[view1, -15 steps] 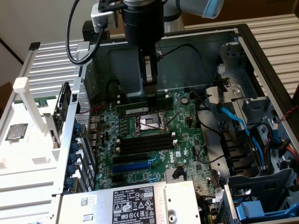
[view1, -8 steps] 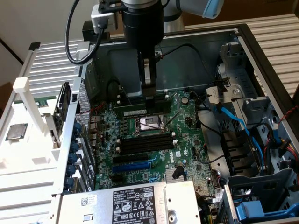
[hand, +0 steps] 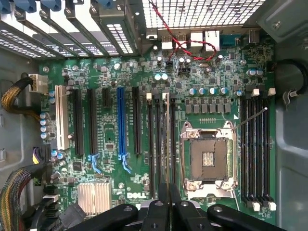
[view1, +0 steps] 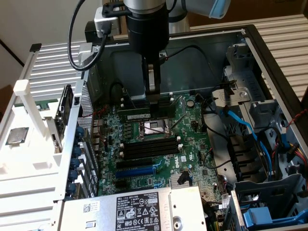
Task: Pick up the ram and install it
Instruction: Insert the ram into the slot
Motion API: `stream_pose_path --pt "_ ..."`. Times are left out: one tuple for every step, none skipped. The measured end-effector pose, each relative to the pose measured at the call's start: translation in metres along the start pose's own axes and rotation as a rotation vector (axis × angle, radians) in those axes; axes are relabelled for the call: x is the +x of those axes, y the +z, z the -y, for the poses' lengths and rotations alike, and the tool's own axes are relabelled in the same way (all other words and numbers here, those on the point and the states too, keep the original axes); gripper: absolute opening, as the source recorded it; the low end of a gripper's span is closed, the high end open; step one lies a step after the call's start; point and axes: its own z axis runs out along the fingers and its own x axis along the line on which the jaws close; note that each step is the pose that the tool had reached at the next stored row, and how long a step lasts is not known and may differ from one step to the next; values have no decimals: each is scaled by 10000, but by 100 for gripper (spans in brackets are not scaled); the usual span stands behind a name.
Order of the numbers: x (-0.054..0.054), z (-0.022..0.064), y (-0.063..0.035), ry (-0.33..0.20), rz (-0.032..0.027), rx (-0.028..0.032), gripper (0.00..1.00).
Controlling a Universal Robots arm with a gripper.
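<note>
Dark fingers (view1: 153,86) are what you have pinched shut on the ram (view1: 134,114), gripping its thin green board by the top edge so it hangs level and edge-down, likely so that it meets a slot squarely. You see it low over the black memory slots (hand: 158,144) just beside the empty CPU socket (view1: 155,129); whether it touches a slot, you cannot tell. Around that lies the motherboard (view1: 166,166), bedded in the open computer case (view1: 192,53), which also holds blue cables (view1: 245,127) and a power supply (view1: 139,209).
</note>
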Motion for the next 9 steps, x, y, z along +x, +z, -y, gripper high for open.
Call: stream_pose_path --pt "15 13 3 1 9 0 12" --pt "39 37 11 1 35 -2 12" --pt "49 48 20 1 56 -5 12" --pt "56 56 34 3 85 -4 12" --pt "66 63 53 6 114 -5 12" --pt "77 68 69 7 132 -7 12" --pt "89 72 87 9 148 -10 12" --pt "101 77 105 11 164 -11 12" --pt "114 83 123 13 179 -13 12"
